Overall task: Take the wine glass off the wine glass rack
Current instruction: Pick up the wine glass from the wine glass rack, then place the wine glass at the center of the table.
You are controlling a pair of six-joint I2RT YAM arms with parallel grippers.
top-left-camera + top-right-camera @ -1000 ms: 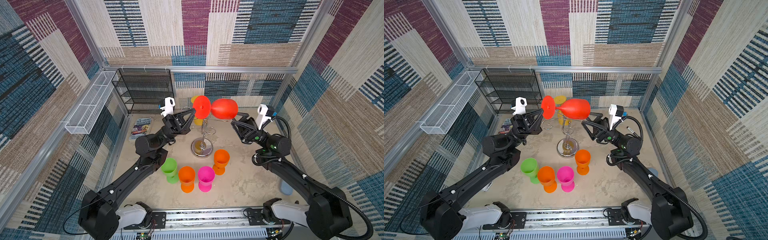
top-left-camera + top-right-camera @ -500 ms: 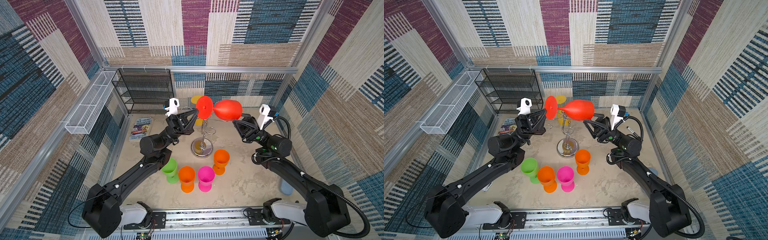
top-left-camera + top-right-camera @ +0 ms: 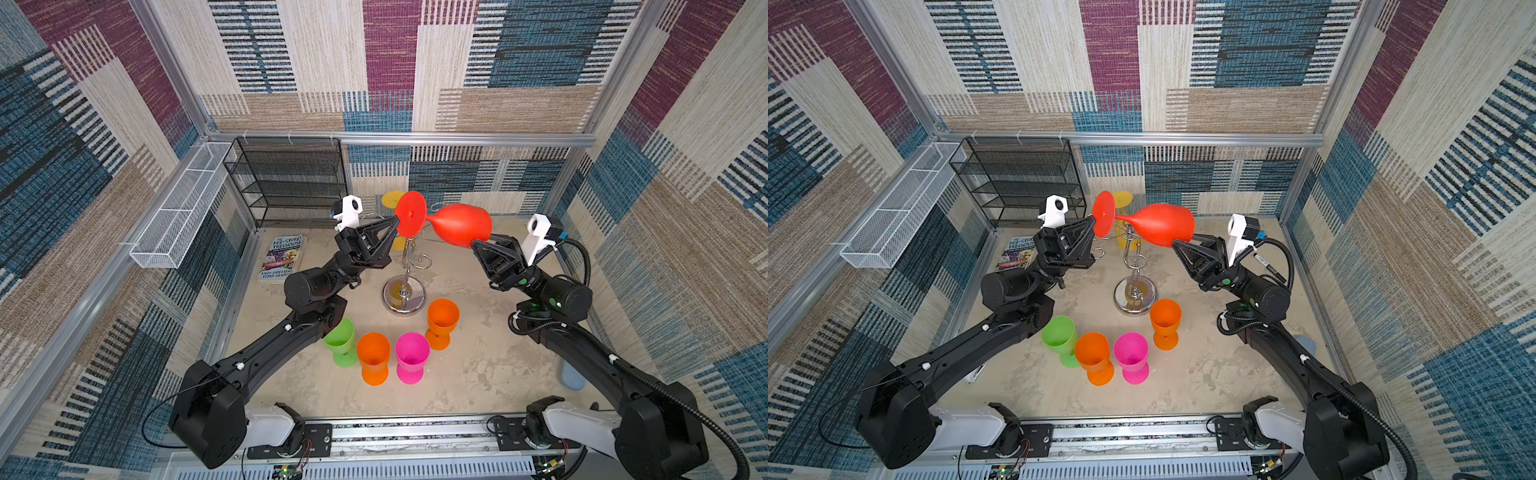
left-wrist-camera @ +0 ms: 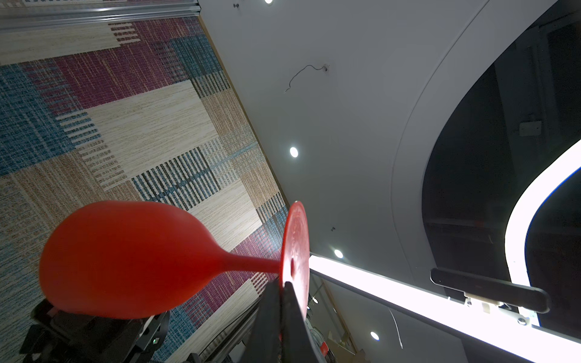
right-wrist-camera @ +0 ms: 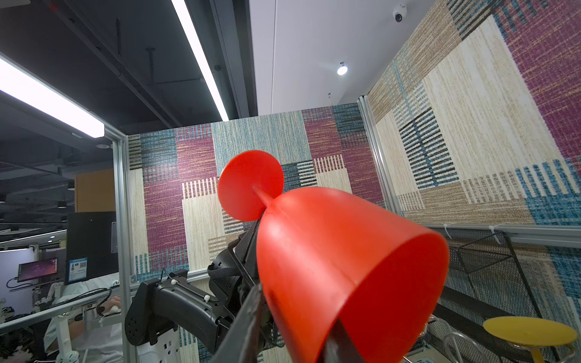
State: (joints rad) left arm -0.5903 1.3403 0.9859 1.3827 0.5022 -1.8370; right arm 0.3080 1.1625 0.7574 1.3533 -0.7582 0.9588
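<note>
Shows red wine glass (image 3: 459,226) lying level in mid-air above wine glass rack (image 3: 405,297), stem running arm to arm: foot pinched in left jaws, bowl rim straddled by narrow right jaws, grip there unclear.

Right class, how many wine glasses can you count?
6: red one in the left end effector, yellow one on the rack; green, orange, pink, another orange standing on the table.

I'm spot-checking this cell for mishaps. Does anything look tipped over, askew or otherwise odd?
Only the red wine glass: it lies sideways in mid-air above the wine glass rack, its foot pinched by the left claw, the right claw straddling its bowl rim. That looks like a handover, not a spill.
</note>
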